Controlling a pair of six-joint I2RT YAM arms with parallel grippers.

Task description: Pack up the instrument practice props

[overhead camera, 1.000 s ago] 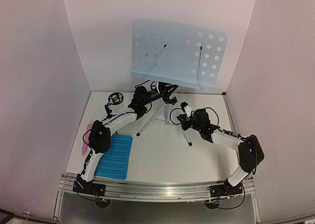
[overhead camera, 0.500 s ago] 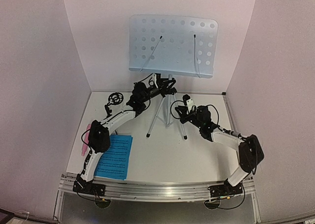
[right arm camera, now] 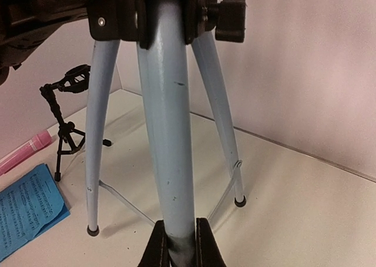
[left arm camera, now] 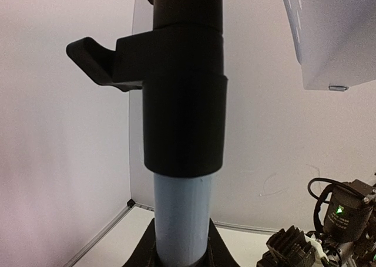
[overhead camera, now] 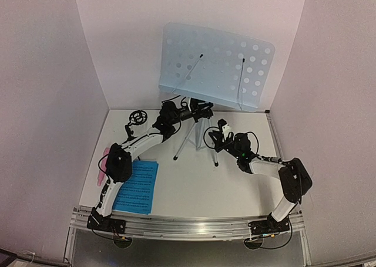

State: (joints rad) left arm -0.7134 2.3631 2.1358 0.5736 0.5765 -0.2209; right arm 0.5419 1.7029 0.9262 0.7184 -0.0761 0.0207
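Note:
The pale perforated music stand point(overhead camera: 217, 64) stands tilted at the back of the table on its silver tripod point(overhead camera: 189, 139). My left gripper point(overhead camera: 197, 111) is shut on the stand's pole just under its black collar; the left wrist view shows the pole point(left arm camera: 181, 208) between my fingers point(left arm camera: 144, 249). My right gripper point(overhead camera: 216, 139) is shut on one tripod leg point(right arm camera: 170, 132) near its lower end. The small black mic stand point(overhead camera: 136, 119) is upright at the back left. The pink microphone point(overhead camera: 103, 164) lies by the left wall. One blue sheet-music page point(overhead camera: 137, 186) lies flat beside my left arm.
White walls close in the table on the left, back and right. A metal rail point(overhead camera: 188, 225) runs along the near edge. In the right wrist view the mic stand point(right arm camera: 64, 114), pink microphone point(right arm camera: 23, 149) and blue page point(right arm camera: 26, 211) lie to the tripod's left.

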